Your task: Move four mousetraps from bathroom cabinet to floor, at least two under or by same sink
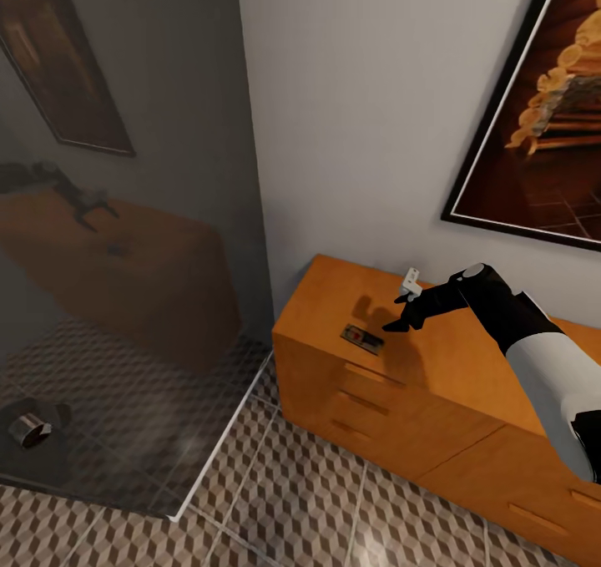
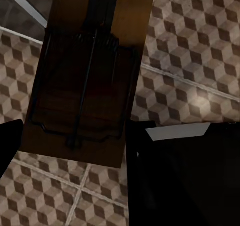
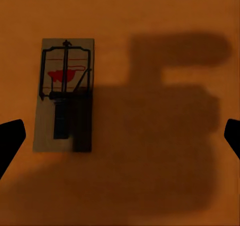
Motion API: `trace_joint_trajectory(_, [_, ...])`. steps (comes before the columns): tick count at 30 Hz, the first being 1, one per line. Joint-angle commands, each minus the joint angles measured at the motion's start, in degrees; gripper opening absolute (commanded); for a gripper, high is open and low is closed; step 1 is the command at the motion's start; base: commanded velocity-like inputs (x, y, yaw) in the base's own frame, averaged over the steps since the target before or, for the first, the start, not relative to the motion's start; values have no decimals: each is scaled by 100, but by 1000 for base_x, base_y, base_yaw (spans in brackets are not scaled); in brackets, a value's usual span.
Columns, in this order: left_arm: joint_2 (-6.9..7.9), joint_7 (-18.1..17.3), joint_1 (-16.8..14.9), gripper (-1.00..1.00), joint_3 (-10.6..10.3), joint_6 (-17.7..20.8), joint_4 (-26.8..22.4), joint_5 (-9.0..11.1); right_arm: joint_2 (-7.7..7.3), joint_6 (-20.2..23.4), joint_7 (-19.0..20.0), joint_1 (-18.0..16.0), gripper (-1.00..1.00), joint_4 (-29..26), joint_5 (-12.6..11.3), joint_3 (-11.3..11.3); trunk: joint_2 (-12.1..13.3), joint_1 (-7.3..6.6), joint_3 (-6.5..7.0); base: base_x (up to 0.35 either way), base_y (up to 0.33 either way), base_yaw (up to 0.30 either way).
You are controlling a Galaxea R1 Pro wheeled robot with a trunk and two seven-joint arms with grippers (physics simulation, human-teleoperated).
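Observation:
One mousetrap [image 1: 361, 336], a tan board with dark wire and a red mark, lies flat on top of the orange-brown cabinet [image 1: 434, 421] near its left front edge. My right gripper [image 1: 396, 314] hovers open just right of and above it. In the right wrist view this mousetrap [image 3: 64, 93] sits off to one side of the open right gripper [image 3: 120, 138], whose shadow falls across the board. My left gripper [image 2: 75, 146] is shut on a second mousetrap [image 2: 82, 81], held above the cube-patterned bathroom floor [image 2: 190, 61].
A glass shower panel [image 1: 167, 300] stands left of the cabinet and mirrors it. A dark framed picture [image 1: 542, 108] hangs on the white wall above the cabinet. Open tiled floor [image 1: 317, 500] lies in front of the drawer fronts.

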Motion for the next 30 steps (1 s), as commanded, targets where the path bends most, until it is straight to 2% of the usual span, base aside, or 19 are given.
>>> trace_joint_trajectory(1, [-4, -12, -5, -100, -42, -21, 16, 39, -4, 56, 16, -5, 100, -9, 2, 16, -10, 3, -10, 9, 58, 0])
trace_joint_trajectory(9, [-4, -12, -5, -100, -42, -21, 13, 39, -4, 55, 14, -5, 100, -6, 2, 16, -10, 3, -10, -64, 92, 0])
trace_joint_trajectory(23, [-4, -12, -5, -100, -42, -21, 13, 39, -4, 55, 14, -5, 100, 50, 2, 9, -10, 3, -10, -13, 9, 0])
trace_joint_trajectory(30, [-4, -12, 0, -100, -42, -21, 15, 39, -4, 55, 11, -5, 100, 145, 2, 8, -10, 3, -10, -171, 93, 0])
